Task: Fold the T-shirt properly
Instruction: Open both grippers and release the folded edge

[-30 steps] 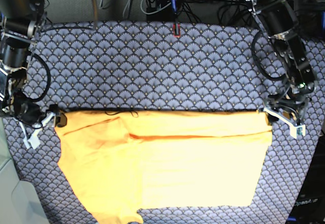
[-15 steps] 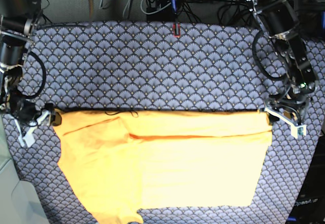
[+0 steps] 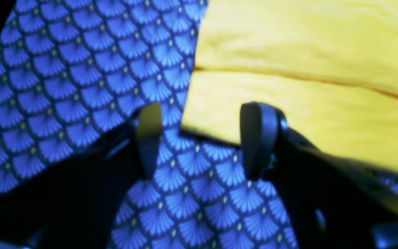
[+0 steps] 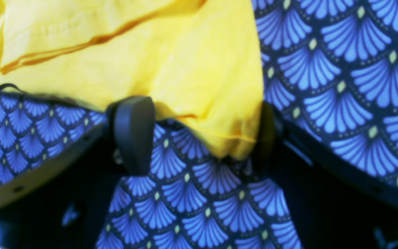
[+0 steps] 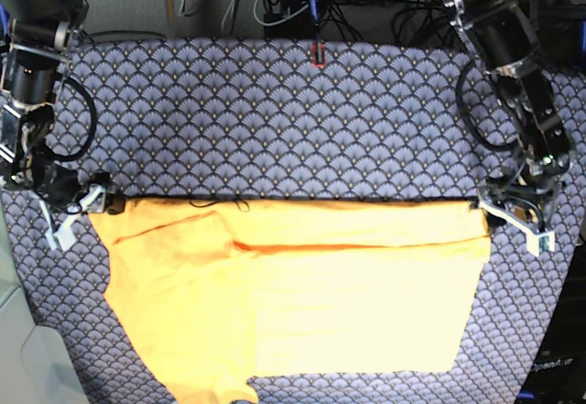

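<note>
1. The yellow-orange T-shirt (image 5: 302,294) lies folded on the scallop-patterned cloth (image 5: 275,120) covering the desk.
2. Left pincer (image 3: 199,145) is spread at its corner.
3. Right pincer (image 4: 199,135) is spread around the opposite corner.

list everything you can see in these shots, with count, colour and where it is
plain yellow-orange cotton T-shirt: one, yellow-orange, spread flat on the near half of the table, top edge folded into a straight line

blue-grey scallop-patterned cloth: one, blue-grey with pale dots, covering the table under the shirt

small red-outlined marker: one, red, far edge of the cloth at centre

dark cables: several, black and grey, behind the table

left end effector: one, black, open, at the shirt's top corner on the base view's right, one finger over the fabric edge

right end effector: one, black, open, straddling the bunched shirt corner on the base view's left
</note>
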Available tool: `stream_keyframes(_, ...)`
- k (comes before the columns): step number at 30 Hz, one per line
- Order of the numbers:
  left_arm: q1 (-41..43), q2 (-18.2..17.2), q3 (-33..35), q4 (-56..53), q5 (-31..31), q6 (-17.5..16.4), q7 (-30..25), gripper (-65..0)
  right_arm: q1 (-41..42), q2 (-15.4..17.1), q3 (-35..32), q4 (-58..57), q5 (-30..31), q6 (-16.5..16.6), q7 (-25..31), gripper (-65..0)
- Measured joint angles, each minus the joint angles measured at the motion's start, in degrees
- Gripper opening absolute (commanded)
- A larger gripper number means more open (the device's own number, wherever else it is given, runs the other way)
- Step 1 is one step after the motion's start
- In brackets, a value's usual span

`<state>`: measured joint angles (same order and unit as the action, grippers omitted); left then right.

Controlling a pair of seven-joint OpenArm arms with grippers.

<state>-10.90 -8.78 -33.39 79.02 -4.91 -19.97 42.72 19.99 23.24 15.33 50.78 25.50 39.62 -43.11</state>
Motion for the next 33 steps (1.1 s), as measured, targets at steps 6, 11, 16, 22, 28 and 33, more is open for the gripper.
stream_keyframes(6,-1.79,-0.07,0.09,-6.27,0.11,0.02,0.35,-29.4,-0.02,-0.09,-0.02,-0.02,0.02,0.0,0.33,-26.0)
stream_keyframes(11,-1.99,-0.11,0.09,-6.56,0.17,0.02,-2.82,-29.4,0.0,-0.09,-0.02,0.0,0.02,0.0,0.52,-44.4)
stream_keyframes(16,-1.97,-0.07,0.07,-9.22,0.24,0.02,-3.1,-29.4,-0.02,-0.09,-0.02,-0.02,0.04,0.0,0.55,-60.0)
stream_keyframes(22,-2.36,0.04,-5.22,-11.52,0.2,0.39,-3.54,-29.4,0.0,-0.09,-0.02,-0.02,0.0,0.0,0.33,-60.9)
stream_keyframes(28,-2.62,0.11,-5.77,-11.65,0.22,0.22,-5.77,-29.4,-0.17,-0.11,-0.02,0.0,0.07,0.0,0.37,-61.3)
stream_keyframes(33,-3.23,0.24,-5.75,-14.93,0.31,0.26,-6.71,-29.4,-0.2,-0.09,-0.28,0.0,0.04,0.0,0.46,-61.3)
